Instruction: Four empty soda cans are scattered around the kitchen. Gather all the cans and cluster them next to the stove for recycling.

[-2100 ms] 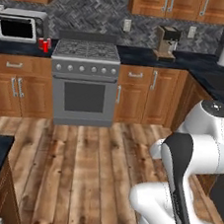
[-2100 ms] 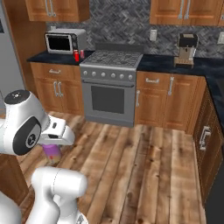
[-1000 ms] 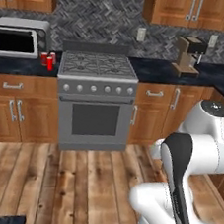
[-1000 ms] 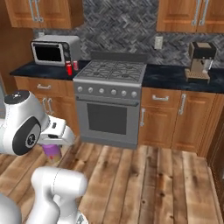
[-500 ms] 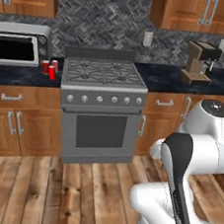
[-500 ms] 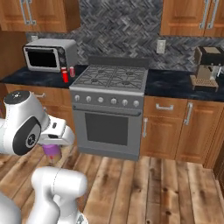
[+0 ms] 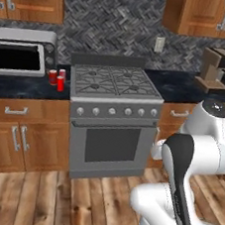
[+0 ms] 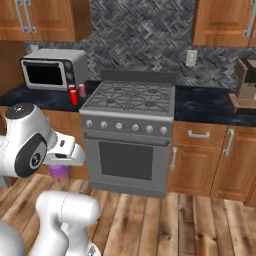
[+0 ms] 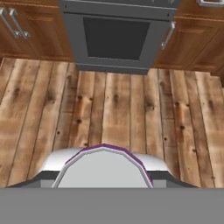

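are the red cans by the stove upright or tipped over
Upright: the small red soda cans stand on end on the black marbled counter, between the silver gas stove and microwave.

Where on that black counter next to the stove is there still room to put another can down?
Left of the stove, the counter is bare in front of the microwave, out to its front edge. It is crowded by the stove's left edge, where the red cans cluster. To the right, the counter lies free between stove and coffee machine.
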Controlling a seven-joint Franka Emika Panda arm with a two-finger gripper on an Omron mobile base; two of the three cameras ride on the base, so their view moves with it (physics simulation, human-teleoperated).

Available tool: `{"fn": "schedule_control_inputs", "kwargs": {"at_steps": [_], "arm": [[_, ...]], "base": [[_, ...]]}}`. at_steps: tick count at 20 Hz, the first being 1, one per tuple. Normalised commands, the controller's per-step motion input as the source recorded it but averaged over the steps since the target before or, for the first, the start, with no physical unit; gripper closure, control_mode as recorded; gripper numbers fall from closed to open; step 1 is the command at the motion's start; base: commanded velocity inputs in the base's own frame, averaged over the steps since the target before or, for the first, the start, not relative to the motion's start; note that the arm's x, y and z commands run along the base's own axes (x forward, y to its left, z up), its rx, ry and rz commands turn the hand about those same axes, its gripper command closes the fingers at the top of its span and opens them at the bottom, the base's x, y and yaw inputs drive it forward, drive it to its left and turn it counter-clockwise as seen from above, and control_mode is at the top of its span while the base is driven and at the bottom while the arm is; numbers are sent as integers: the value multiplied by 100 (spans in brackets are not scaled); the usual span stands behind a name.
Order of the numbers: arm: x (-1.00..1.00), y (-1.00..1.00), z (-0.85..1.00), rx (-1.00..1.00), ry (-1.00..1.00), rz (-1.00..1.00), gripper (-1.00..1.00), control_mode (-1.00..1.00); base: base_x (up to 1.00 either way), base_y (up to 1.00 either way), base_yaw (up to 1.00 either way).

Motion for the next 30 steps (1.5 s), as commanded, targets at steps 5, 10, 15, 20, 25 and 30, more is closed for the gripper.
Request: {"fn": "schedule_control_inputs", "kwargs": {"at_steps": [5, 10, 15, 20, 25, 30], "arm": [[0, 0, 0, 0, 0, 0, 100, 100], [0, 0, 0, 0, 0, 0, 100, 100], [0, 0, 0, 0, 0, 0, 100, 100], [0, 0, 0, 0, 0, 0, 100, 100], [0, 0, 0, 0, 0, 0, 100, 100], [0, 0, 0, 0, 0, 0, 100, 100]], "base": [[55, 50, -6], [57, 50, -6], [57, 50, -6], [56, 44, -5], [55, 42, -4], [46, 39, -3]]}}
